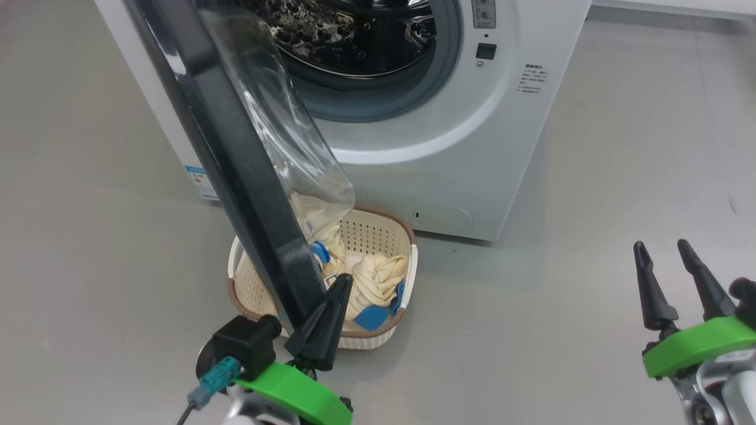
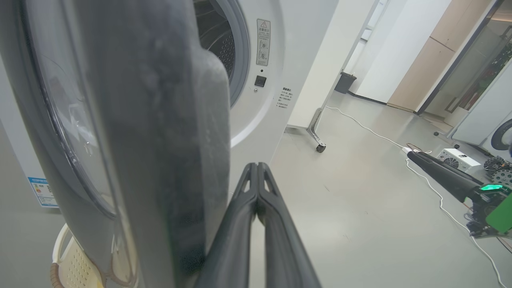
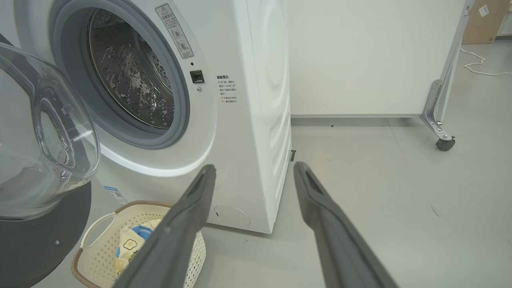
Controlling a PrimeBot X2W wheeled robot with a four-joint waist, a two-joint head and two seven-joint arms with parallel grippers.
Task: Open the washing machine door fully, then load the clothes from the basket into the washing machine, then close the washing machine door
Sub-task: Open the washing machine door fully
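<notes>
Your grey floor (image 1: 620,147) bears the basket (image 1: 378,233) before the washing machine (image 1: 449,147); partition (image 3: 360,56) far right. Left end effector (image 1: 344,282) pinched together, right end effector (image 1: 660,245) spread wide.

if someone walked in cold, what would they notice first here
The washing machine door, a black ring with a bulging glass window, stands open across the left of the head view, over the basket of cream and blue clothes on the floor. Behind it the washing machine shows its steel drum. The left gripper, shut, sits by the door's lower edge; the right gripper is open at lower right.
</notes>
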